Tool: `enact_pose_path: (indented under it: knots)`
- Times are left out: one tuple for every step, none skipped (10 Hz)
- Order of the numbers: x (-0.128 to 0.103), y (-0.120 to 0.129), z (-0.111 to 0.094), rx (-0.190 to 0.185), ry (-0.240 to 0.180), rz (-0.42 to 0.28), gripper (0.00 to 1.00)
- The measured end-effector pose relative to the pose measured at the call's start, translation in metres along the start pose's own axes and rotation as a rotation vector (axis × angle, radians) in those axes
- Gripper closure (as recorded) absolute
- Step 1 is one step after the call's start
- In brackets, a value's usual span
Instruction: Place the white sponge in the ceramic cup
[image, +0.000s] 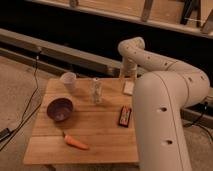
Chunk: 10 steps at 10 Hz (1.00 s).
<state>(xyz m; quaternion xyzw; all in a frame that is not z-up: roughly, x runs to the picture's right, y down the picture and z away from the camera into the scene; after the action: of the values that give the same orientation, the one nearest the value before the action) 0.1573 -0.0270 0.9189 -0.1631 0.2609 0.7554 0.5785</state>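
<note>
The white sponge (129, 88) lies flat near the far right edge of the wooden table (95, 132). The ceramic cup (68, 80) stands upright at the far left of the table, well apart from the sponge. My gripper (128, 75) hangs at the end of the white arm (160, 100), pointing down just above and behind the sponge at the table's far edge. The arm covers the table's right side.
A small clear bottle (95, 90) stands between the cup and the sponge. A dark purple bowl (60, 109) sits at the left. A dark packet (124, 115) lies in front of the sponge. An orange carrot (75, 142) lies near the front edge. A dark ledge runs behind the table.
</note>
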Motion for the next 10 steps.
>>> enact_pose_path:
  knots:
    - [-0.001,-0.004,0.011,0.006,0.004,0.014,0.35]
    - [-0.002,-0.012,0.029,0.014,0.009,0.038,0.35]
    - [-0.003,-0.015,0.039,0.016,0.013,0.045,0.35]
    - [-0.004,-0.016,0.051,0.015,0.019,0.050,0.35]
    - [-0.007,-0.017,0.058,0.010,0.020,0.049,0.35]
    - [-0.009,-0.018,0.063,0.007,0.021,0.046,0.35]
    - [-0.014,-0.017,0.068,0.003,0.017,0.041,0.35]
    - [-0.018,-0.019,0.071,0.005,0.017,0.035,0.35]
    - [-0.020,-0.020,0.073,0.009,0.021,0.030,0.35]
    - [-0.023,-0.020,0.076,0.012,0.024,0.025,0.35]
